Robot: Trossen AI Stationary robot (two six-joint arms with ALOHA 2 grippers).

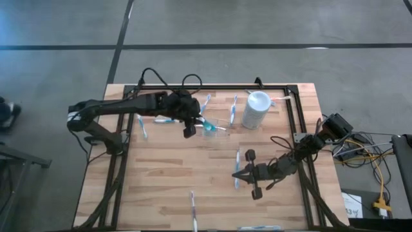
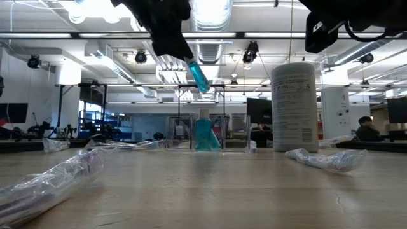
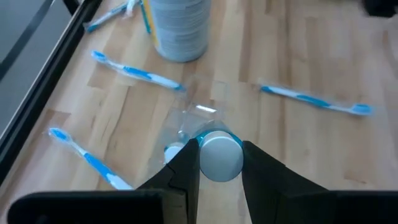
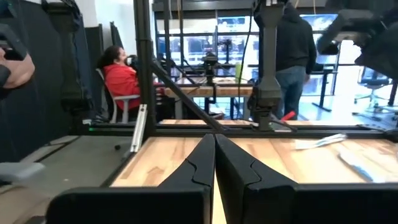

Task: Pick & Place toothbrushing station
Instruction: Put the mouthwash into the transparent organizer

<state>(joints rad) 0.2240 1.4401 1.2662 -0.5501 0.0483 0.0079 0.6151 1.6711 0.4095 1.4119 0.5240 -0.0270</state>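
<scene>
My left gripper (image 3: 216,163) squeezes one teal tube (image 2: 198,76) above the clear holder (image 2: 206,132). Only the low view shows a second tube (image 2: 203,135) standing inside. My right gripper (image 1: 236,174) is closed, near the tabletop (image 1: 174,174) front.

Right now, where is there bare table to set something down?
Free: the wood between the left gripper and the right gripper, down toward the near toothbrush. Crowded: around the clear holder and white cup, ringed by toothbrushes.
</scene>
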